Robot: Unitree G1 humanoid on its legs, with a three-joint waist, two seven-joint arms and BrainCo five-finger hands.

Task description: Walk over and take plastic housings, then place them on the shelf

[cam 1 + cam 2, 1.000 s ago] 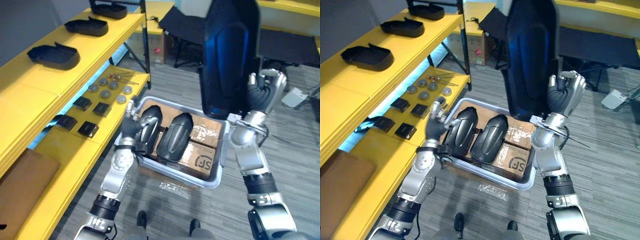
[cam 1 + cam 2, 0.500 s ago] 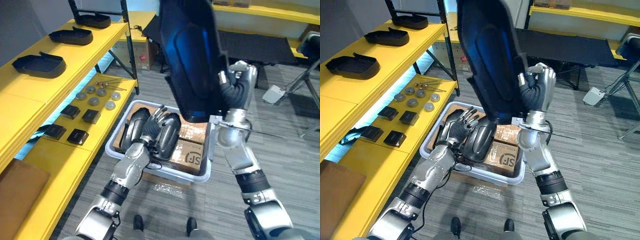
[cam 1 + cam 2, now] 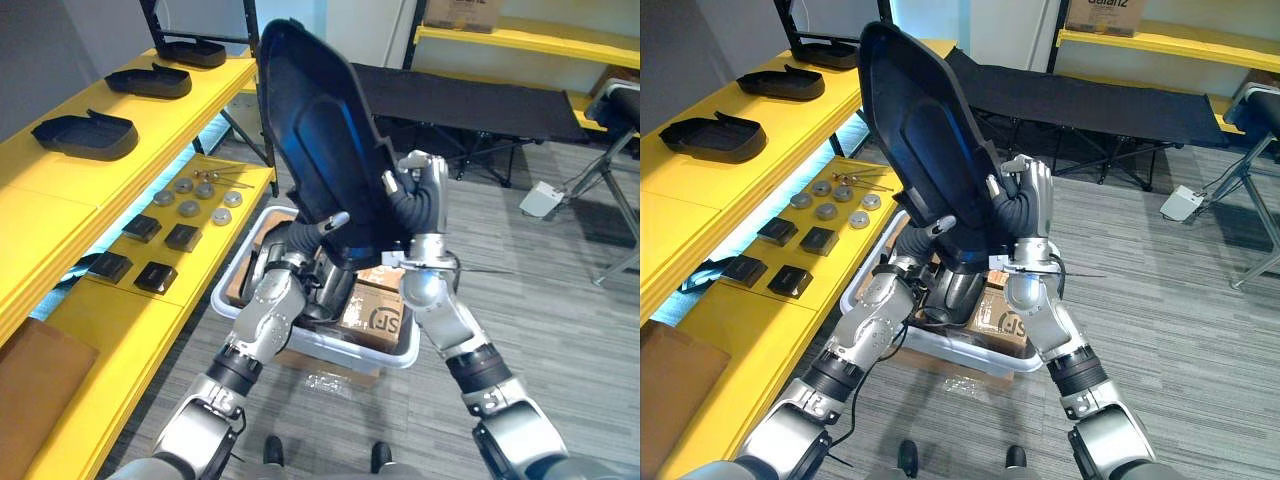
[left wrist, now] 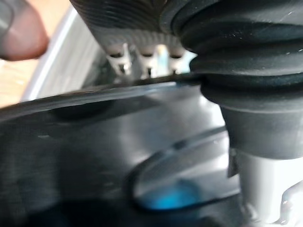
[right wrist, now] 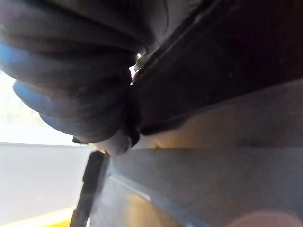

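Both robot hands (image 3: 312, 232) (image 3: 420, 192) grip housing (image 3: 318, 130).

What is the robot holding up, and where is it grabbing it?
A big black plastic housing. The right hand grips its side edge near the bottom; the left hand is at its bottom edge, grip unclear.

Left hand (image 3: 312, 232) largely hidden behind the large black glossy plastic housing (image 3: 320, 130), grey plastic bin (image 3: 385, 357) and dark rounded housings (image 3: 958, 290) inside it half covered beneath that housing, small round grey parts (image 3: 188, 207) left of it too small to identify.
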